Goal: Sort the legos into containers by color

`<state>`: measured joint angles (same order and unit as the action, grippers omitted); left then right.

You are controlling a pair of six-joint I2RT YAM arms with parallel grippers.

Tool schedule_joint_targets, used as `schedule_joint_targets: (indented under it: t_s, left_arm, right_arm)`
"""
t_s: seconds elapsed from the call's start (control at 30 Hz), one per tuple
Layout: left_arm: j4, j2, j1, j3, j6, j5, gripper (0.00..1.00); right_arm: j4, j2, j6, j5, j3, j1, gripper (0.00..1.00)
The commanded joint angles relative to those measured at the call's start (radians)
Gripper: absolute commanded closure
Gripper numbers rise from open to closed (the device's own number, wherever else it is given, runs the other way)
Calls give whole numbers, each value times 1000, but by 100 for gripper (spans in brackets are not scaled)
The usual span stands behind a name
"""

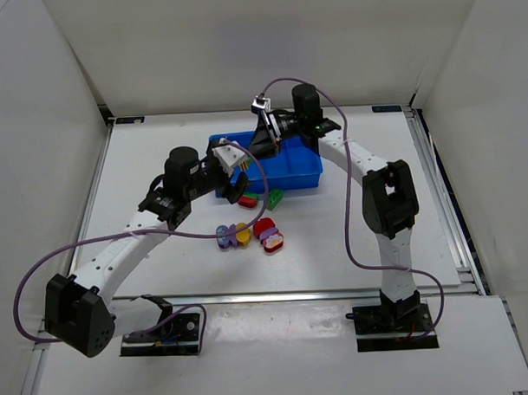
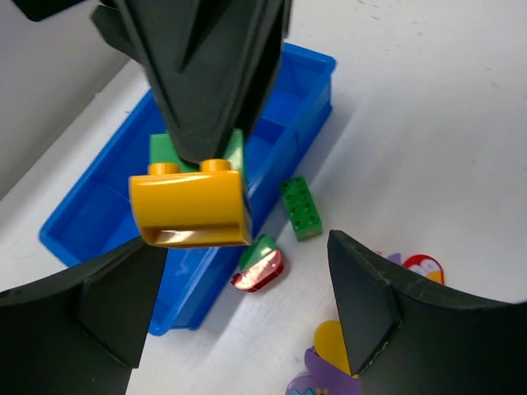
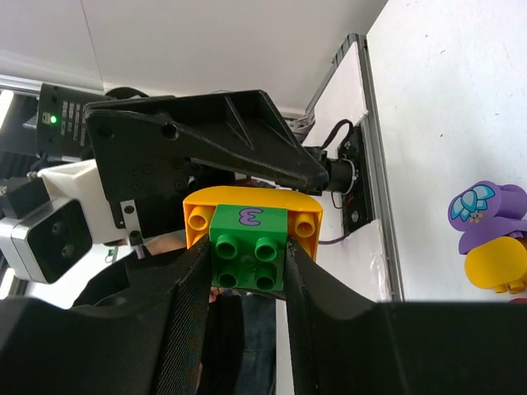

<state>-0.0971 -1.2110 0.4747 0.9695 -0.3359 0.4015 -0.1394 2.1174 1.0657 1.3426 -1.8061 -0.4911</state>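
Note:
My right gripper (image 3: 247, 265) is shut on a green brick (image 3: 247, 255) marked with a purple 3, and a yellow-orange brick (image 3: 251, 198) is stuck to it. The pair hangs over the blue tray's (image 1: 293, 169) near-left part. My left gripper (image 2: 245, 243) stands open facing it, with the yellow-orange brick (image 2: 189, 206) just beyond its fingertips, near the left finger and not pinched. On the table lie a green brick (image 2: 300, 207), a red-and-green one (image 2: 259, 265), a purple-and-yellow one (image 1: 225, 236) and a red one (image 1: 269, 234).
The loose bricks lie in a cluster in front of the tray (image 2: 90, 214), near the table's middle. Both arms meet over the tray's near-left corner. A raised rail (image 1: 442, 191) runs along the table's right side.

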Motion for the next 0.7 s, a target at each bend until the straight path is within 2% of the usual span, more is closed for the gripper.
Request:
schedule_joint_targets:
  t_s: [0.0,0.07,0.2,0.3,0.5,0.67]
  left_arm:
    - [74,19,15,-12,-18,-139,13]
    - [126,22,27,-23,-18,-182,14]
    - [171,19,35,-26,-5,-248,27]
    - [178,18,33,-23,9,-267,32]
    - [198,44,33,-48,15,-196,29]
    - [204,39,35,-46,28,-185,31]
  right_arm:
    - [-58,-28,26,20,1,-4,89]
    - [-65,-28,42,17,16,-7,89]
    - [-89,-28,60,18,33,-7,89]
    - [-89,-27,60,20,34,-7,89]
    - [-97,-16,74,21,34,-7,89]
    - [-104,-11,80,23,37,-7,89]
